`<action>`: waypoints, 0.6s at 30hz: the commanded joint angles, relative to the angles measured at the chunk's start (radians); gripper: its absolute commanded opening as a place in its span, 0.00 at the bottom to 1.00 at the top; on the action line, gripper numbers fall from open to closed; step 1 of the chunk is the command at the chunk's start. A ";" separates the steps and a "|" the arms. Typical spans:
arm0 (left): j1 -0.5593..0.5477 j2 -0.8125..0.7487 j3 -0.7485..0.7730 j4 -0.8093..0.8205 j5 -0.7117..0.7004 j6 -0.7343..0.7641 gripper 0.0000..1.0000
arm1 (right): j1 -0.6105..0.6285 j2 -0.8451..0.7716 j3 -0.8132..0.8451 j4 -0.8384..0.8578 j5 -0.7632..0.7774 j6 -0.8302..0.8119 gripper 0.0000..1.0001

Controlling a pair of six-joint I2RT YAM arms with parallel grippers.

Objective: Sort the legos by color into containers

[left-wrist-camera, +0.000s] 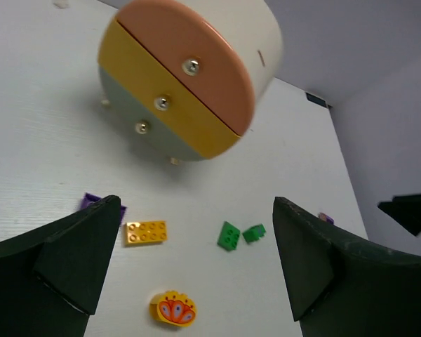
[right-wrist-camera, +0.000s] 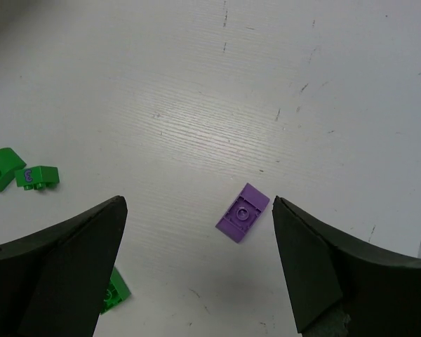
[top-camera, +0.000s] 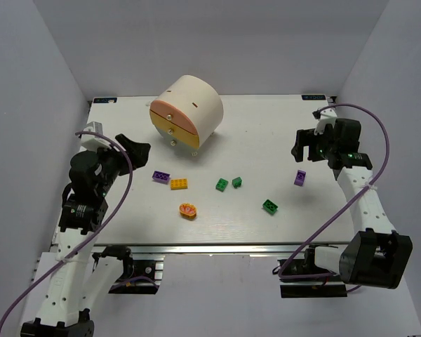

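Observation:
The cream dome cabinet (top-camera: pixel 196 102) stands at the back, its pink-orange (left-wrist-camera: pixel 196 60), yellow (left-wrist-camera: pixel 170 107) and blue (left-wrist-camera: pixel 130 119) drawers shut. On the table lie a purple brick (top-camera: pixel 161 177), a yellow-orange brick (top-camera: pixel 179 184), two green bricks (top-camera: pixel 222 184) (top-camera: pixel 236 182), a third green brick (top-camera: pixel 270 206) and a second purple brick (top-camera: pixel 299 177). My left gripper (top-camera: pixel 131 148) is open and empty, above the table left of the bricks; its wrist view shows the yellow-orange brick (left-wrist-camera: pixel 146 232). My right gripper (top-camera: pixel 306 146) is open and empty, above the upside-down purple brick (right-wrist-camera: pixel 243 212).
A round orange disc with red markings (top-camera: pixel 188 210) lies near the front, also in the left wrist view (left-wrist-camera: pixel 173 309). Grey walls close in the table on the left, right and back. The right arm's purple cable loops over the front right.

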 commanded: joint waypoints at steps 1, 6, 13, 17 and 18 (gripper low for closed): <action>0.002 0.031 0.019 -0.018 0.173 -0.032 0.98 | 0.001 -0.030 0.050 -0.007 -0.023 0.007 0.89; 0.002 0.101 0.007 0.022 0.206 -0.052 0.98 | 0.000 -0.011 0.076 -0.035 -0.116 -0.036 0.89; 0.002 0.232 -0.039 0.160 0.259 -0.124 0.45 | 0.014 0.030 0.178 -0.244 -0.415 -0.383 0.89; 0.011 0.337 -0.040 0.220 0.265 -0.190 0.36 | 0.024 0.044 0.224 -0.308 -0.549 -0.502 0.89; 0.011 0.372 -0.044 0.256 0.270 -0.202 0.39 | 0.024 0.045 0.228 -0.334 -0.607 -0.512 0.89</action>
